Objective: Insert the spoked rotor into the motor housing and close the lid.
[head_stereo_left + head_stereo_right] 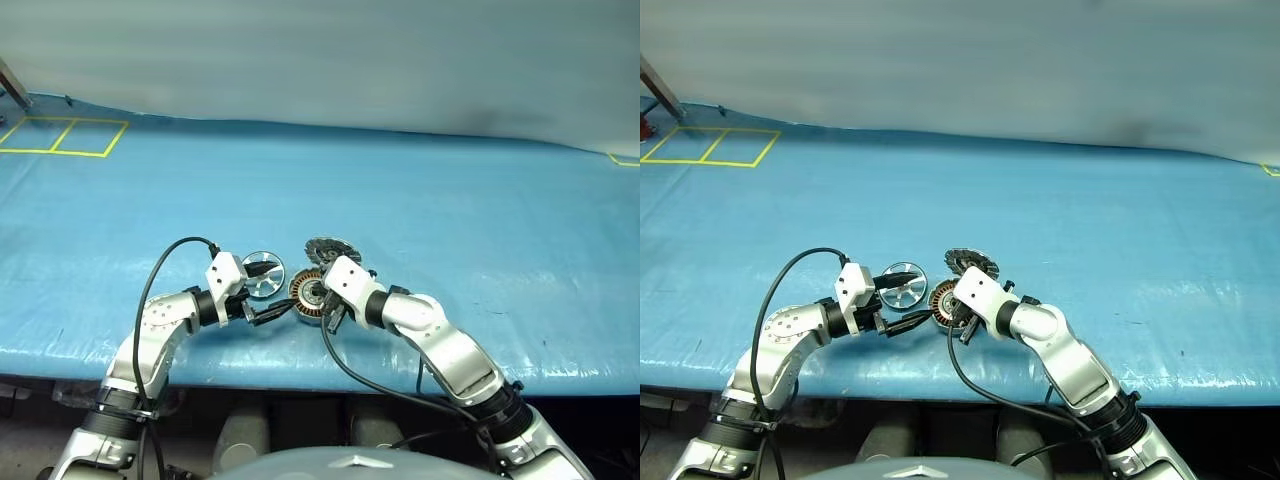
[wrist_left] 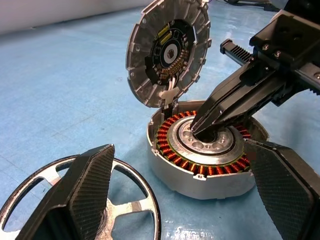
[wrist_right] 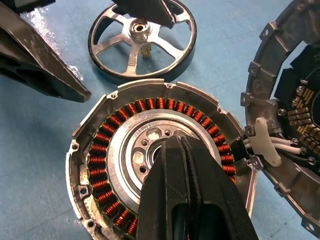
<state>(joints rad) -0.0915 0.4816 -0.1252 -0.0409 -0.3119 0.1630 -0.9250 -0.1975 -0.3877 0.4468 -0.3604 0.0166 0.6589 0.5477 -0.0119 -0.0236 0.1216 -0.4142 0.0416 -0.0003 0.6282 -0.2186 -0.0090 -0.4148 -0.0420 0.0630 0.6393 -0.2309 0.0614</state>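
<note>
The motor housing (image 2: 200, 170) sits on the blue table with its copper windings showing. Its lid (image 2: 167, 50) stands open at the far rim, dark toothed face towards me. The spoked rotor (image 3: 142, 37) lies flat on the table just left of the housing. My right gripper (image 3: 175, 145) is shut, its tip down in the housing's central hole. My left gripper (image 1: 268, 292) is open wide and holds nothing. One of its fingers (image 2: 85, 195) hangs over the rotor's hub, the other (image 2: 282, 190) is at the housing's near side.
Yellow tape squares (image 1: 65, 137) mark the table's far left corner. The table's front edge (image 1: 300, 365) runs just below both arms. A black cable (image 1: 160, 270) loops up from the left wrist, and another (image 1: 350, 375) hangs under the right.
</note>
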